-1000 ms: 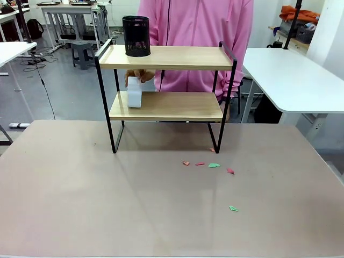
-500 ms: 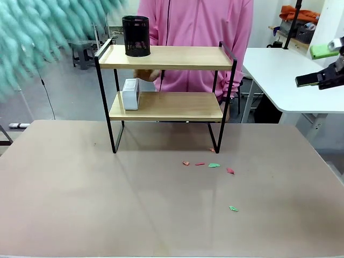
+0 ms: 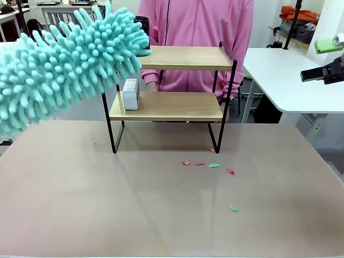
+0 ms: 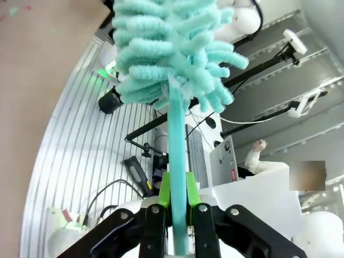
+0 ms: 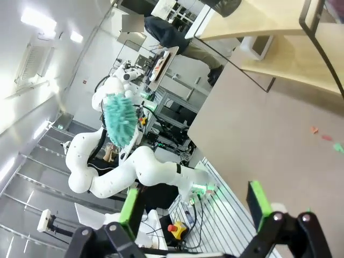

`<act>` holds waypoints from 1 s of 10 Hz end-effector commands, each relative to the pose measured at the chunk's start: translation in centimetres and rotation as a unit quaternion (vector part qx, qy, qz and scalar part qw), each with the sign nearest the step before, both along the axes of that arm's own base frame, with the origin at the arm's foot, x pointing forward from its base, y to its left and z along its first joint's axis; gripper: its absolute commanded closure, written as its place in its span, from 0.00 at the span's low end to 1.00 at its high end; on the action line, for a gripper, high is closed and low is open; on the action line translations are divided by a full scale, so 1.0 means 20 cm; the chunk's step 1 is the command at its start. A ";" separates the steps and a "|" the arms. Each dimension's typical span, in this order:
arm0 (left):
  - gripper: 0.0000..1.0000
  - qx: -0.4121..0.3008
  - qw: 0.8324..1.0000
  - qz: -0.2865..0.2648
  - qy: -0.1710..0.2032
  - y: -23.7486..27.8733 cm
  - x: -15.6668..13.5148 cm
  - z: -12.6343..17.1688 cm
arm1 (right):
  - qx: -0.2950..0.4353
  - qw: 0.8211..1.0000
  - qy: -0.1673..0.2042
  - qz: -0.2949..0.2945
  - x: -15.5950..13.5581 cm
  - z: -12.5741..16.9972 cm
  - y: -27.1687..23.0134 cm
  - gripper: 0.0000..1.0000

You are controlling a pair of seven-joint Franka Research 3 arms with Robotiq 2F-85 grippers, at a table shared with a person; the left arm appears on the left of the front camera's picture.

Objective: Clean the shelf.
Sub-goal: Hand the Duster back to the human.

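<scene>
Fluff up front: the teal duster slants in from our left in the front view, its tip over the left end of the shelf top board; we can't tell if it touches. The shelf stands at the table's far side, with a person in pink behind it. The left wrist view gives us the grip: left gripper clenched on the duster's handle. The right gripper hangs high on the right, jaws spread wide, nothing between them.

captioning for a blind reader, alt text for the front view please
A fluffy teal duster from the left covers the upper left corner of a two-tier wooden shelf, which holds a small white box. A person in pink stands behind; paper scraps lie on the table.
</scene>
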State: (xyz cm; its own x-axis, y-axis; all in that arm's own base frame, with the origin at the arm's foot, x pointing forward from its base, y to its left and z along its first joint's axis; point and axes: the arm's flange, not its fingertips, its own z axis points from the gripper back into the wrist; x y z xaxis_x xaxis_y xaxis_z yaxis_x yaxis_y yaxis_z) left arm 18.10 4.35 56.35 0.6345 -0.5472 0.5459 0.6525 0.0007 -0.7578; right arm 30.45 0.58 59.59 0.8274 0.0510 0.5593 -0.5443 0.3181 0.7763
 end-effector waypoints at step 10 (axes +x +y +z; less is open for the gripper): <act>0.88 0.101 0.976 -0.176 0.074 -0.52 0.29 -0.19 | 0.005 0.956 0.144 0.254 0.26 -0.36 0.97 0.00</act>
State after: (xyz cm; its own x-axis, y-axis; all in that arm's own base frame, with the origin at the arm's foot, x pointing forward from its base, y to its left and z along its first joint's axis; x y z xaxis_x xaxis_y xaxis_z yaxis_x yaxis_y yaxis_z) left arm 23.80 -5.94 52.10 0.4664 -0.8352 0.2914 0.5086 -0.0162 -0.8608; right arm 36.27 19.04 52.40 0.8094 0.4664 0.3569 -0.4293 0.0553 0.9015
